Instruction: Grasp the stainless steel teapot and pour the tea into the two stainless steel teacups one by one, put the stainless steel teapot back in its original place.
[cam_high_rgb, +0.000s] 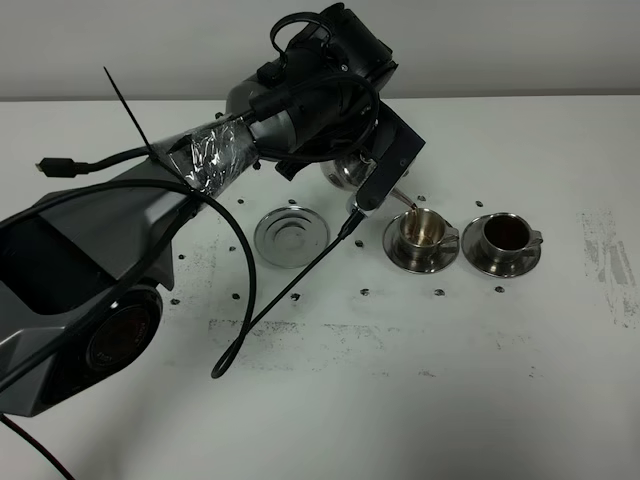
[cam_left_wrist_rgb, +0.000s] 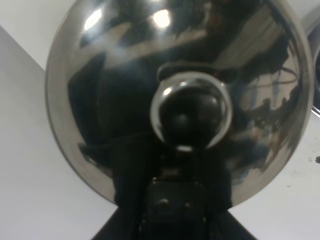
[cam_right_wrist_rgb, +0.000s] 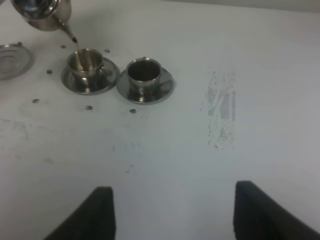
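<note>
The stainless steel teapot (cam_high_rgb: 345, 172) hangs tilted under my left arm, its spout over the left teacup (cam_high_rgb: 420, 230). A thin stream of tea (cam_right_wrist_rgb: 76, 45) runs from the spout into that teacup (cam_right_wrist_rgb: 86, 62). The right teacup (cam_high_rgb: 507, 235) holds dark tea and stands on its own saucer, as does the left one. The left wrist view is filled by the teapot's domed lid (cam_left_wrist_rgb: 175, 85) and its knob. My left gripper (cam_left_wrist_rgb: 167, 200) is shut on the teapot. The round steel dish (cam_high_rgb: 291, 234) lies bare left of the cups. My right gripper (cam_right_wrist_rgb: 175, 215) stands open, near the table's front, holding nothing.
A black cable (cam_high_rgb: 280, 300) loops from the left arm down onto the table in front of the dish. The left arm's body (cam_high_rgb: 90, 270) covers the left side. Small dark dots ring the saucers. A scuffed patch (cam_high_rgb: 610, 260) marks the table at the right.
</note>
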